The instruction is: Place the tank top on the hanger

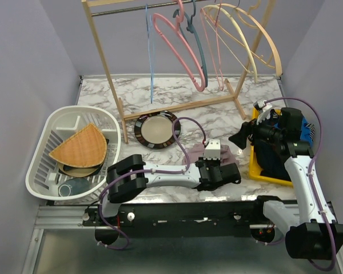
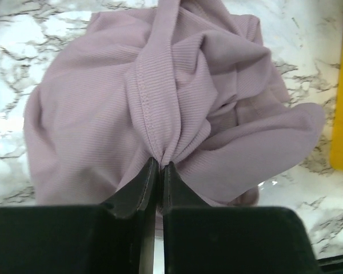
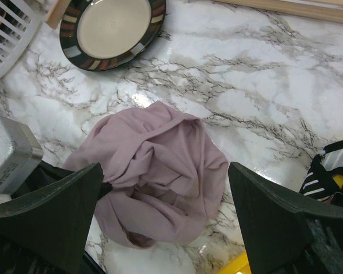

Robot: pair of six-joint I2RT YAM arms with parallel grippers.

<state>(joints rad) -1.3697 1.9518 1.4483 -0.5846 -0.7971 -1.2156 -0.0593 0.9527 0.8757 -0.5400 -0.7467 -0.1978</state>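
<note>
The mauve tank top [image 1: 233, 154] lies crumpled on the marble table, just left of the yellow bin. My left gripper [image 1: 215, 157] reaches over it from the left, largely covering it. In the left wrist view the gripper [image 2: 160, 165] is shut on a gathered fold of the tank top [image 2: 177, 85]. My right gripper [image 1: 243, 137] hovers above the garment's right side, open. Its fingers stand wide to either side of the tank top [image 3: 160, 160] in the right wrist view, touching nothing. The thin light-blue hanger [image 1: 150, 63] hangs from the wooden rack's rail at the back.
The wooden rack [image 1: 183, 106] also carries a pink hanger [image 1: 180, 48], a teal hanger [image 1: 198, 43] and cream hangers [image 1: 246, 40]. A striped-rim plate [image 1: 156, 129] lies before it. A white basket [image 1: 41, 174] holds dishes at left. The yellow bin [image 1: 262, 173] holds dark clothes.
</note>
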